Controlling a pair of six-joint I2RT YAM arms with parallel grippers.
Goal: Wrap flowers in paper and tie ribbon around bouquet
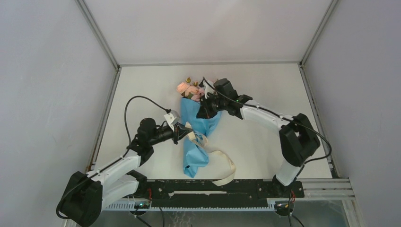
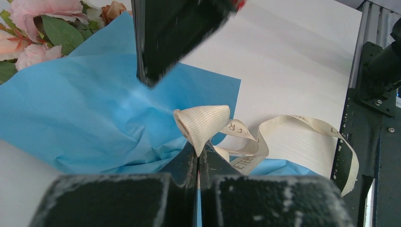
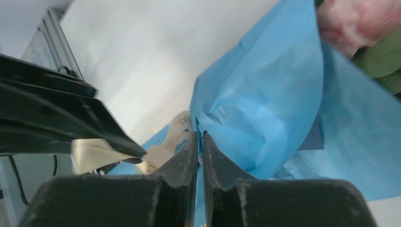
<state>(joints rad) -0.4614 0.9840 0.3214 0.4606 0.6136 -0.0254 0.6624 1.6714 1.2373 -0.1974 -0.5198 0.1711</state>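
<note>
The bouquet lies in the middle of the table, the light blue paper (image 1: 195, 142) rolled into a cone around the flowers (image 1: 190, 90), whose pink blooms stick out at the far end. The cream ribbon (image 1: 223, 163) crosses the cone's middle and loops off to the right. My left gripper (image 2: 197, 151) is shut on a fold of the ribbon (image 2: 203, 123) at the cone's left side. Higher up the cone, my right gripper (image 3: 199, 137) is shut and empty above the paper (image 3: 260, 104), just below the flowers (image 3: 359, 23).
The black rail (image 1: 217, 187) carrying the arm bases runs along the near edge, and one ribbon loop reaches down to it. Grey walls close in the table on the left, right and far sides. The right arm's black finger (image 2: 175, 33) hangs close above the left wrist view.
</note>
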